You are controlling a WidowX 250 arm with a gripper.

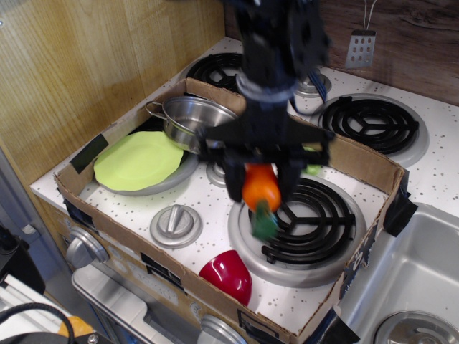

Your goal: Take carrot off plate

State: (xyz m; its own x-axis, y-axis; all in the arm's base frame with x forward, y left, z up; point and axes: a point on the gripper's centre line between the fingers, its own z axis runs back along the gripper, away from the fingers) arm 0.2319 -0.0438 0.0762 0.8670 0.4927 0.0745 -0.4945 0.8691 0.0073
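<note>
My gripper [261,192] is shut on the carrot [260,196], an orange toy with a dark green stem end pointing down. It hangs in the air over the left part of the front right burner [302,210]. The lime-green plate [140,159] lies bare on the front left burner, well to the left of the gripper. The arm rises from the gripper toward the top of the view and hides most of the broccoli toy.
A steel pot [191,120] stands behind the plate. A red bowl [228,276] lies at the front cardboard wall [143,247]. Knobs [176,223] sit between the burners. A sliver of the light green broccoli [313,168] shows right of the gripper. A sink [409,276] is at the right.
</note>
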